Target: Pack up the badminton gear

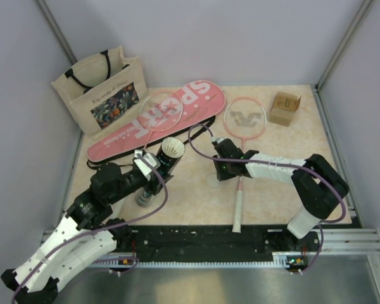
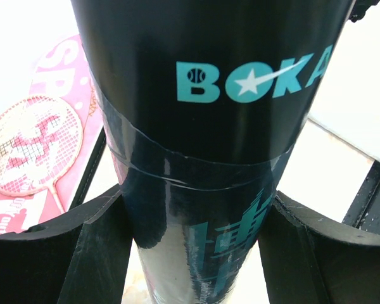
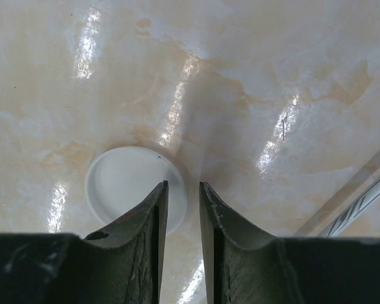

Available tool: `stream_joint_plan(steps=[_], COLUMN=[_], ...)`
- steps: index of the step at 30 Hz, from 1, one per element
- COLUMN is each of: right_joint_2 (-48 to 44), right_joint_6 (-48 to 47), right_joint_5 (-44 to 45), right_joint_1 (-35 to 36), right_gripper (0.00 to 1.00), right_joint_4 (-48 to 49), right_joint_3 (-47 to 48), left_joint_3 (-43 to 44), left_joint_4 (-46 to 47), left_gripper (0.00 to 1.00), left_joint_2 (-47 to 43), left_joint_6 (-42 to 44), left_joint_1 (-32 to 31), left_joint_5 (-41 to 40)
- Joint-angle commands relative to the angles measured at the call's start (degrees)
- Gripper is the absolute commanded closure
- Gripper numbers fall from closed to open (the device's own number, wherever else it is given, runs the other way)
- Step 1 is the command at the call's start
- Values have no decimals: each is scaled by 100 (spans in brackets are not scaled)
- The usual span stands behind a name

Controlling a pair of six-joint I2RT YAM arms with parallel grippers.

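My left gripper [image 1: 151, 177] is shut on the dark cylindrical tube [image 1: 167, 162], which tilts up off the table with white shuttlecock feathers [image 1: 172, 149] at its open top. In the left wrist view the tube [image 2: 202, 126], marked "BOKA", fills the gap between both fingers [image 2: 101, 240]. My right gripper [image 1: 219, 168] hangs low over the table, jaws a narrow gap apart and empty [image 3: 182, 185], at the right rim of a white round cap [image 3: 130, 187] [image 1: 212, 182]. One pink racket [image 1: 244, 118] lies on the table. The other [image 1: 161, 111] lies on the pink "SPORT" cover [image 1: 199, 95].
A beige floral tote bag [image 1: 104, 88] stands at the back left. A small brown cardboard box [image 1: 285, 108] sits at the back right. The loose racket's white handle [image 1: 238, 209] reaches toward the front edge, just right of my right gripper. The cover's black strap [image 1: 196, 126] trails beside it.
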Motion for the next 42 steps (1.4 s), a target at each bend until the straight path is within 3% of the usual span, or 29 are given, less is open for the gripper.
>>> stream_joint_plan(steps=[1, 5, 11, 18, 29, 34, 42], right_joint_2=[129, 217, 165, -353, -2577, -2946, -3008], right_joint_6=[-64, -21, 102, 155, -125, -267, -670], right_joint_5=[155, 548, 910, 911, -54, -811, -417], right_joint_1=[-14, 65, 127, -75, -567, -567, -454], right_gripper=[74, 80, 100, 100, 100, 100, 100], right_joint_4=[118, -22, -76, 30, -444, -532, -559], right_joint_3=[48, 91, 92, 153, 1101, 1664, 2078], left_joint_3=[199, 216, 234, 313, 506, 673, 884], left_joint_4=[479, 496, 479, 470, 224, -13, -162], left_gripper=[70, 71, 73, 73, 73, 73, 73], left_joint_2=[28, 71, 230, 440, 1301, 1609, 1882], left_joint_6=[40, -30, -21, 58, 338, 628, 779], left_joint_1=[17, 17, 17, 17, 17, 17, 17], left_joint_5=[-73, -248, -451, -381, -398, -486, -275])
